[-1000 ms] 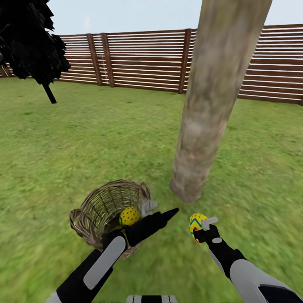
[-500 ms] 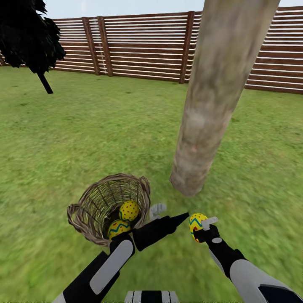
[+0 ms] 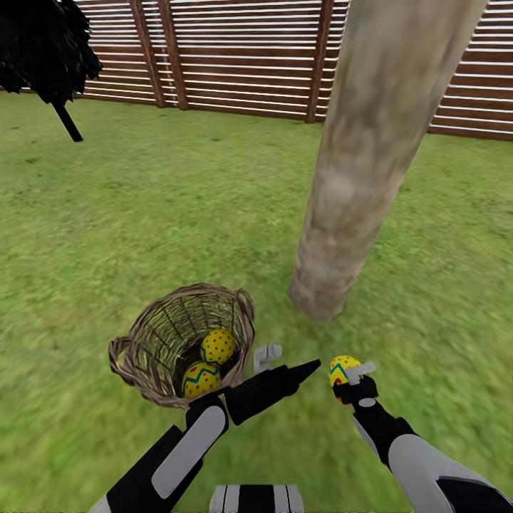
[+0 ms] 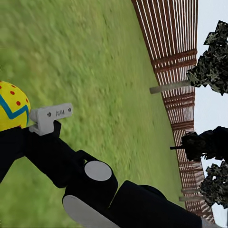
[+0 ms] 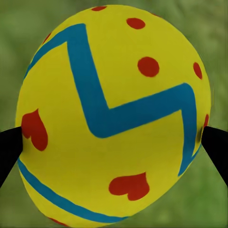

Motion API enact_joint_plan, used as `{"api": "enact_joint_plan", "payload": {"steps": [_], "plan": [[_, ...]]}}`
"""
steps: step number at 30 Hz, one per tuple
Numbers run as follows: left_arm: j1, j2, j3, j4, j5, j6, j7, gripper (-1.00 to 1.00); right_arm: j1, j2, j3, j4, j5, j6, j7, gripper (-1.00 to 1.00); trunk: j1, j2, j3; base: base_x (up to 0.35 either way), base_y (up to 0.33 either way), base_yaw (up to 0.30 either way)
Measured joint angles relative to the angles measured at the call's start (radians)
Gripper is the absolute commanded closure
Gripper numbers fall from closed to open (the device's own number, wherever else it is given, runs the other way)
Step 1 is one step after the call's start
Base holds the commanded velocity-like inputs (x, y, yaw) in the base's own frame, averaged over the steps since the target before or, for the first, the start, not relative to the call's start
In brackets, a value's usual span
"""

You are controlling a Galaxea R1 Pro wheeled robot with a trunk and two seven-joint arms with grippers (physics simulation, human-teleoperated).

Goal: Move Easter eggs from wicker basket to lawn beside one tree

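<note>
Two eggs (image 3: 209, 363) lie in the basket (image 3: 142, 356), lower left. Right gripper (image 3: 354, 380) clamps a third egg (image 3: 343, 370) near the trunk (image 3: 370, 164); left gripper (image 3: 285, 365) looks parted, perhaps empty.

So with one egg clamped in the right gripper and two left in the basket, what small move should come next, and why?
Probably lower the right gripper and release its egg onto the lawn. It is held above the grass just short of the tree base, which looks near enough. Two eggs wait in the wicker basket by the left gripper.
</note>
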Motion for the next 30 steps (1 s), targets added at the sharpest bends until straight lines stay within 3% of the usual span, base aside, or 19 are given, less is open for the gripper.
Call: {"api": "enact_joint_plan", "payload": {"steps": [30], "plan": [[0.0,0.0,0.0,0.0,0.0,0.0,0.0,-1.0,-0.001,0.005,0.004,-0.017,0.012,-0.014,-0.005,1.0,0.013,-0.007,-0.116,0.0,0.0,0.0]]}}
